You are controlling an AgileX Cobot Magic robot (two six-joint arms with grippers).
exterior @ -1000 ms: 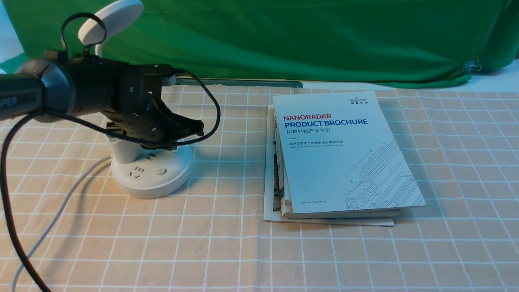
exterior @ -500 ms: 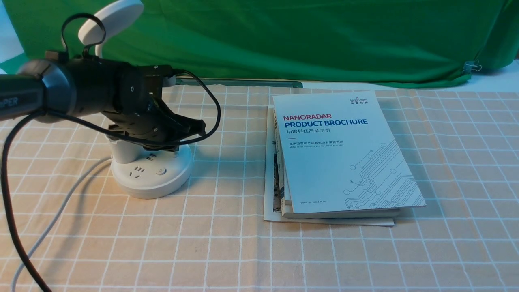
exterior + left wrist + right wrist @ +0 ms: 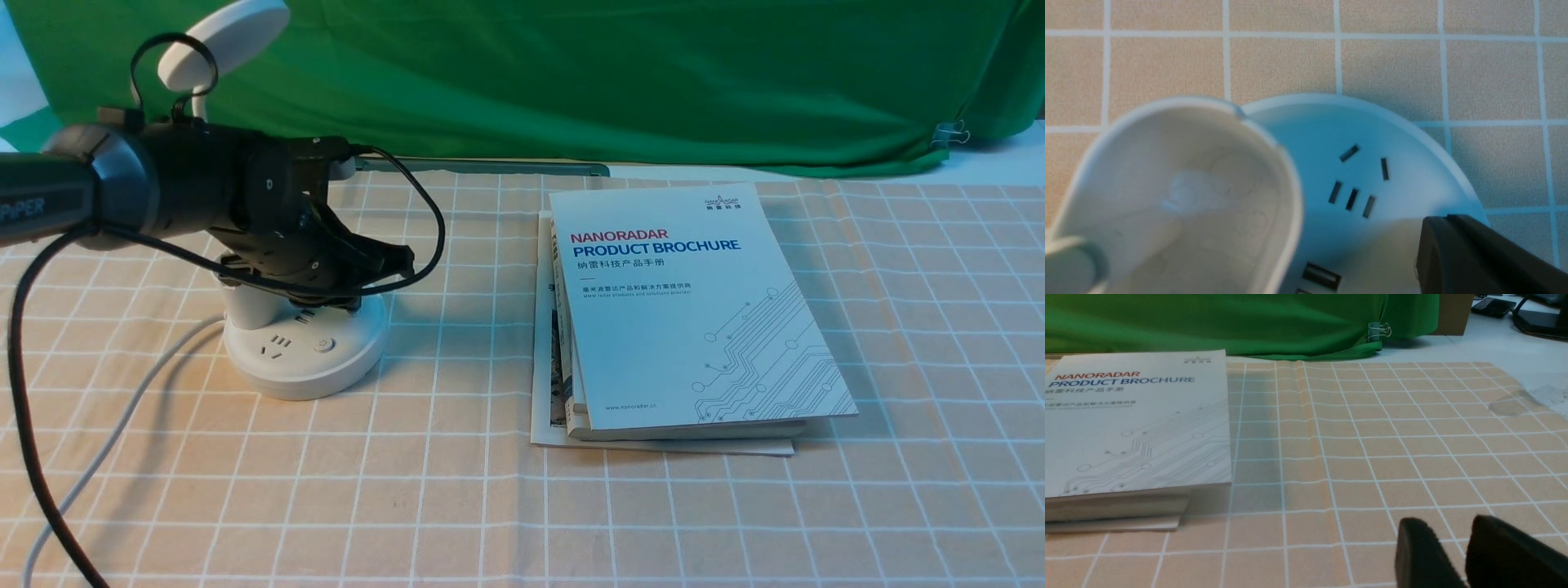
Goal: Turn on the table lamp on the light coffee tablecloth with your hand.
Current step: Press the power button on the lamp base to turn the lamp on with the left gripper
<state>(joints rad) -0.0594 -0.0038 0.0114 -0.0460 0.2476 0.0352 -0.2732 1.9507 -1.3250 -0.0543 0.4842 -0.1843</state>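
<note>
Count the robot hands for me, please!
2. The left hand is at the white base of the lamp. The right hand shows only in the right wrist view, above the checked tablecloth.

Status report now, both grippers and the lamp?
Left gripper over lamp base, fingers closed together. Right gripper slightly open, holding nothing. Left gripper hides part of base; lit state unclear.

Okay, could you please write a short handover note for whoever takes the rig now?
Left gripper: appears shut, over the lamp base; contact with a button is hidden.
Right gripper: slightly open, empty, above the tablecloth.
Lamp: stands on the tablecloth, left of the books.
Done: gripper at the base.
Left: confirm a press; the head shows no clear glow.
</note>
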